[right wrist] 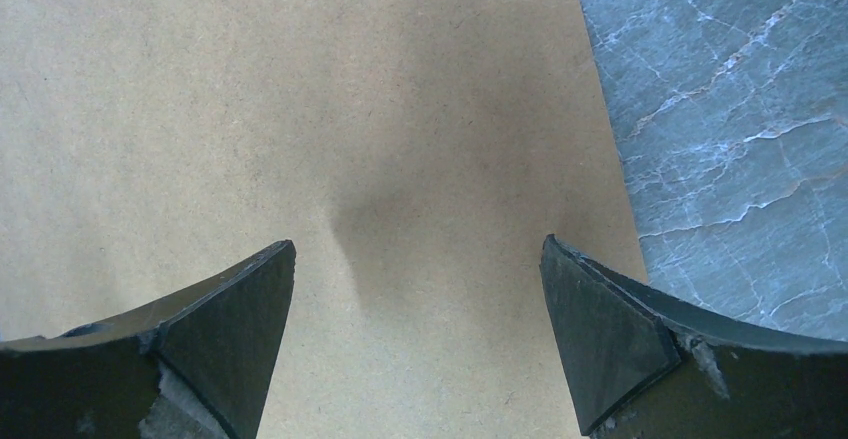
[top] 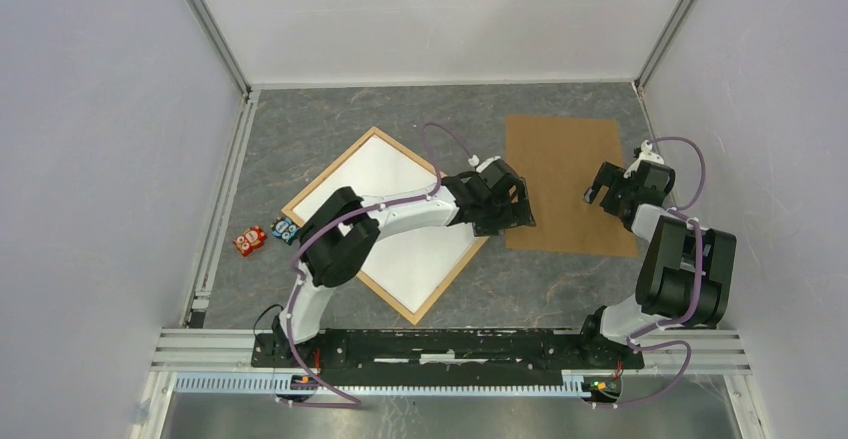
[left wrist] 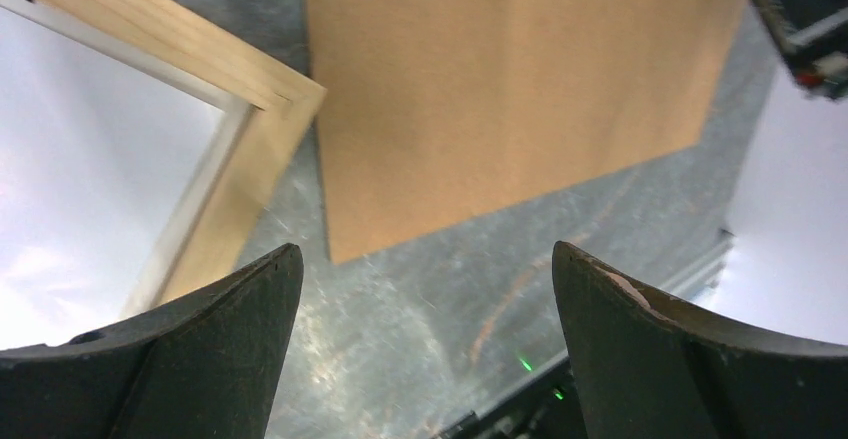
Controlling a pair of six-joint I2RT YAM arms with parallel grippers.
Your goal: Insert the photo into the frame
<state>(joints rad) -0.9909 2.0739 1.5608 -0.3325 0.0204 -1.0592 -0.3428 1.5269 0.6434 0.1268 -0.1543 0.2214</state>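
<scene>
The frame (top: pixel 329 171) of light wooden strips lies turned like a diamond at the centre-left of the table. A plain white sheet fills it, which I take for the photo (top: pixel 385 169) lying white side up; no print shows. In the left wrist view the frame's corner (left wrist: pixel 180 44) and the white photo (left wrist: pixel 90 159) are at the left. My left gripper (top: pixel 518 211) (left wrist: pixel 428 259) hangs open and holds nothing, over the left edge of the brown board, beside the frame's right corner. The right gripper (top: pixel 597 195) (right wrist: pixel 418 249) is open above that board with nothing in it.
A brown backing board (top: pixel 565 159) (left wrist: pixel 500 79) (right wrist: pixel 300 109) lies flat at the centre-right, its right edge by marbled grey table (right wrist: pixel 740 109). Two small toy-like items, a red one (top: pixel 250 240) and a blue one (top: pixel 285 229), sit left of the frame. Walls and rails enclose the table.
</scene>
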